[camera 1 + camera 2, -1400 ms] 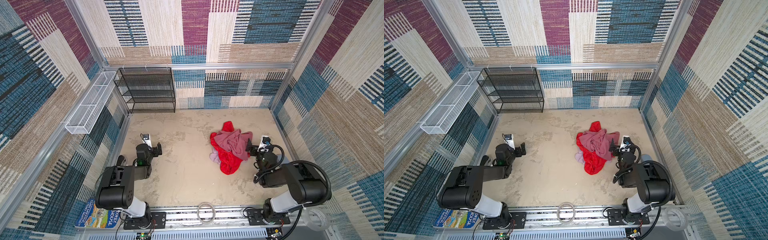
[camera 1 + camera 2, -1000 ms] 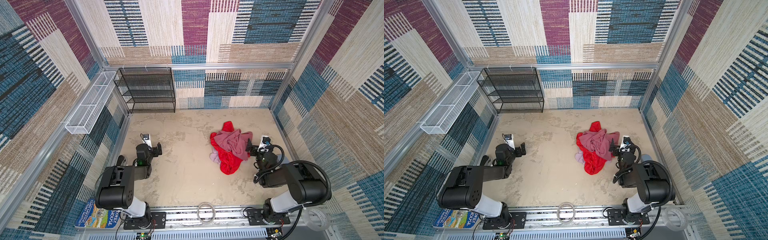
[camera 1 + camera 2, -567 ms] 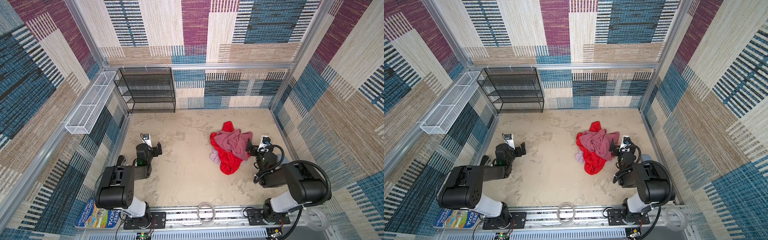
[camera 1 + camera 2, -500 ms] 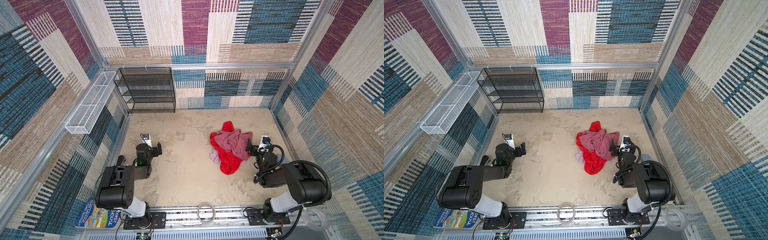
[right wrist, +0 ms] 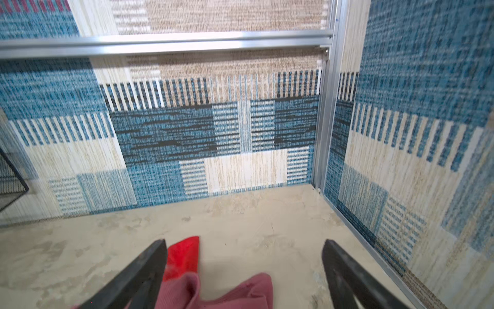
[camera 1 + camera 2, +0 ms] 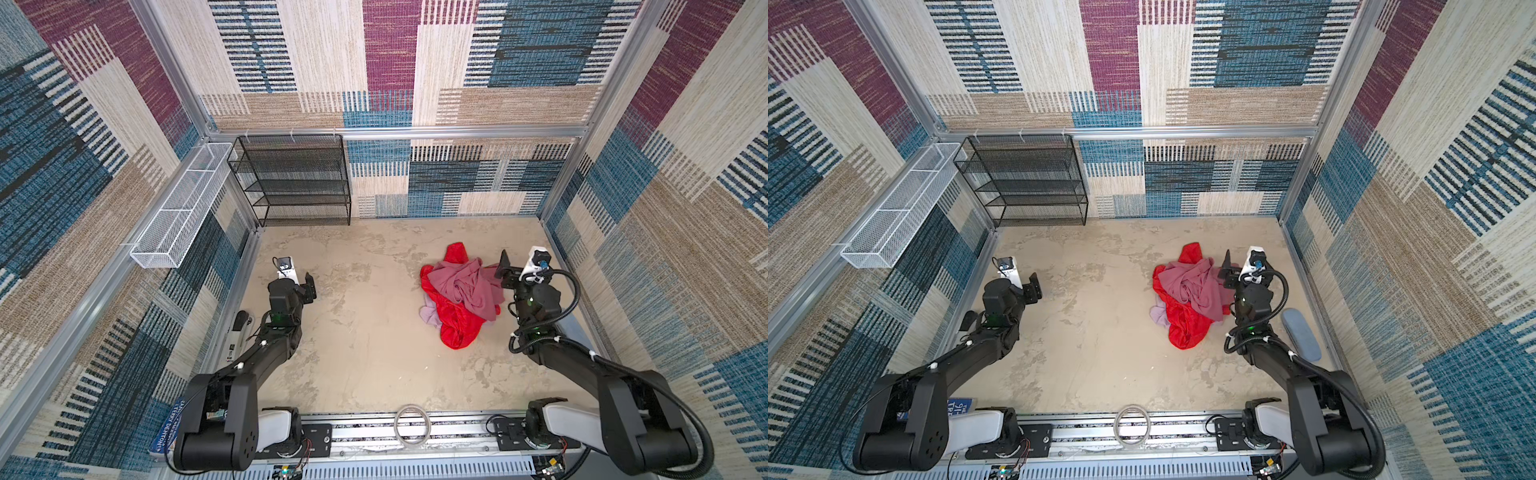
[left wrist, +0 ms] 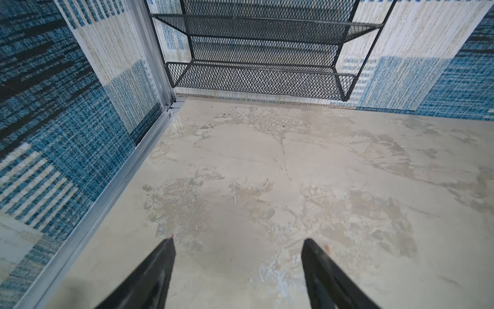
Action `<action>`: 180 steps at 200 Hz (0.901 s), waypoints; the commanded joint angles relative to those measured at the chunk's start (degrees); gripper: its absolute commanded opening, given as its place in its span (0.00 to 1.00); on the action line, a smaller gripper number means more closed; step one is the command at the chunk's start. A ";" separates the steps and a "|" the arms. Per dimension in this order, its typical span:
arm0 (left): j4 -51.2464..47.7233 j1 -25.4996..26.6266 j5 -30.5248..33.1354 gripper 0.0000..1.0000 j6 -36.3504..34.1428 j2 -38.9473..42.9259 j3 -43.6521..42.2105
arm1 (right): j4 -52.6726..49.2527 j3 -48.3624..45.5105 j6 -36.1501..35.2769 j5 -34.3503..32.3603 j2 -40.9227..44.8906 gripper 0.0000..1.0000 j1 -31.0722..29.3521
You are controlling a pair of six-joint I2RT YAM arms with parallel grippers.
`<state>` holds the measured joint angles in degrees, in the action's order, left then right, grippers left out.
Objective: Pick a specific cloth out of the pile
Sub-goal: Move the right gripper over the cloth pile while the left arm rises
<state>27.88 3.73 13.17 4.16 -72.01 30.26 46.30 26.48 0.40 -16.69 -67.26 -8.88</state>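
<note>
Both top views: table (image 6: 374,365) with shelf (image 6: 291,183) at 11 o'clock and pile (image 6: 457,295) at 3 o'clock, placed as a second ago. Only a corner of the lilac cloth (image 6: 430,316) shows, at the pile's 8 o'clock, under the red cloth (image 6: 457,332); wrist views miss it. A grey pad (image 6: 1301,334) shows in both top views alone. Fingers apart, empty: left gripper (image 7: 238,239), right gripper (image 5: 243,240). Book (image 6: 957,407) at 7 o'clock reads "91-"
</note>
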 commanded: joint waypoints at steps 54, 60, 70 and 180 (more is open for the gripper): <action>-33.11 14.45 2.02 0.74 14.57 7.48 10.67 | -38.55 16.66 3.22 9.44 5.16 0.83 -17.31; -34.11 15.23 0.80 0.74 15.37 8.04 10.96 | -39.31 16.96 3.81 10.12 4.45 0.82 -18.86; -34.85 16.32 -0.28 0.74 16.34 9.08 11.07 | -40.45 17.37 4.87 10.13 2.91 0.80 -22.10; -36.85 19.30 0.56 0.72 18.19 12.59 9.65 | -47.20 22.30 6.62 14.76 -11.02 0.68 -34.78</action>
<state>-8.05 23.00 13.04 20.78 -59.92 40.23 1.15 48.36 5.17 -5.04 -76.60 -43.55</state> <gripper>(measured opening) 0.715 0.703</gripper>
